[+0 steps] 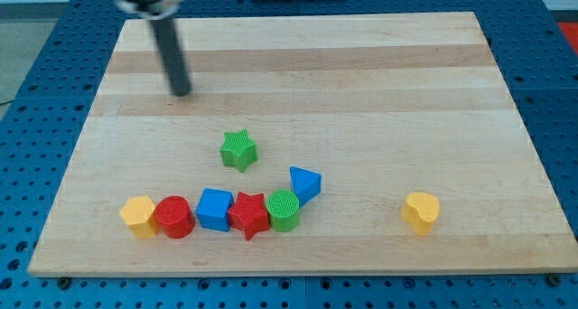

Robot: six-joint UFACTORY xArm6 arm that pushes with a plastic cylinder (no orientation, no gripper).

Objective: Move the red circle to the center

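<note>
Down at the lower left of the wooden desk (361,65), the light red plastic circle block (174,217) should slide easily from below; my tip (181,92) touches nothing.

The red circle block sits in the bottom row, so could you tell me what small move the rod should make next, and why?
Probably bring my tip down toward the view's bottom left, below the red circle block. It now stands far above the row, and the circle is wedged between the yellow block and the blue square block, so pushing from below looks cleanest.
</note>
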